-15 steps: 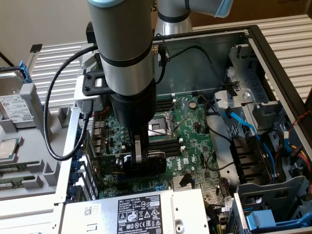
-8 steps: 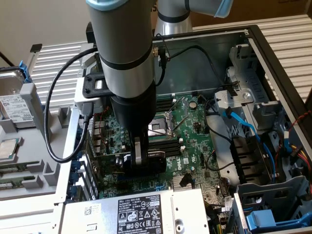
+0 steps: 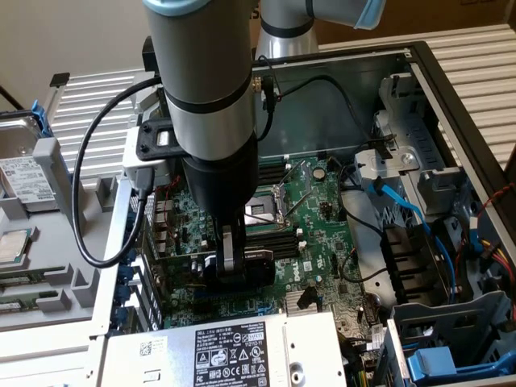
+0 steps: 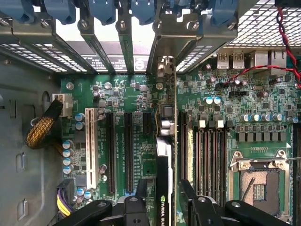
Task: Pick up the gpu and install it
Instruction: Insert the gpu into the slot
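Install step: gpu (image 4: 165, 188) stood edge-on in motherboard (image 4: 141, 99) slot. Gripper (image 4: 164, 197) fingers (image 4: 141, 188) spread, flanking card, apparently not clamping. Seating check seemed due.

The arm (image 3: 211, 72) is built of thick cylindrical segments in brushed silver-grey, ringed by a dark band where one segment meets the next. A light blue cap (image 3: 367, 12) is seen on a joint at 1 o'clock in the exterior view. Below the band, the wrist is finished in glossy black. A black cable (image 3: 95, 173) is looped out from the wrist. The end effector (image 4: 162, 200) is made of black, angular finger links joined by round silver pins.
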You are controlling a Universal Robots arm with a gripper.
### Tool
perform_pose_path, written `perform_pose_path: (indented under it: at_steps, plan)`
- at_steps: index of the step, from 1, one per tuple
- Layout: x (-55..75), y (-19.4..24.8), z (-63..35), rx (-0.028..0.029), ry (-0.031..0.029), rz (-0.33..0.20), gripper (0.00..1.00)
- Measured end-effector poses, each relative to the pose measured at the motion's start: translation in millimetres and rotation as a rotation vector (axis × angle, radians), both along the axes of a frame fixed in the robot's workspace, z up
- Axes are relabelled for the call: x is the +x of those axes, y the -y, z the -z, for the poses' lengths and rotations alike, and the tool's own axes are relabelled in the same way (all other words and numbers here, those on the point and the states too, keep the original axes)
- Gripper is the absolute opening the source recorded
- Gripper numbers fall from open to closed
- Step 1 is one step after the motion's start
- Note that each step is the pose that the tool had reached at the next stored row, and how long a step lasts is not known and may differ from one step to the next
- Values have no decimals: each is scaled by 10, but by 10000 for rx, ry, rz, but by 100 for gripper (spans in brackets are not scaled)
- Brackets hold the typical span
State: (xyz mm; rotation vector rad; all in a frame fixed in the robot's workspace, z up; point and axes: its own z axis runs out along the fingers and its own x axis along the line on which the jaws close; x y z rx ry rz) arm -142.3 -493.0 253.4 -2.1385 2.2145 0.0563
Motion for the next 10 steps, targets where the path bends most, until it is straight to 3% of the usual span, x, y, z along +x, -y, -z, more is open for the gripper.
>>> perform_pose_path:
  at_steps: [10]
  plan:
    - [0,0,0,-1,0,0,40]
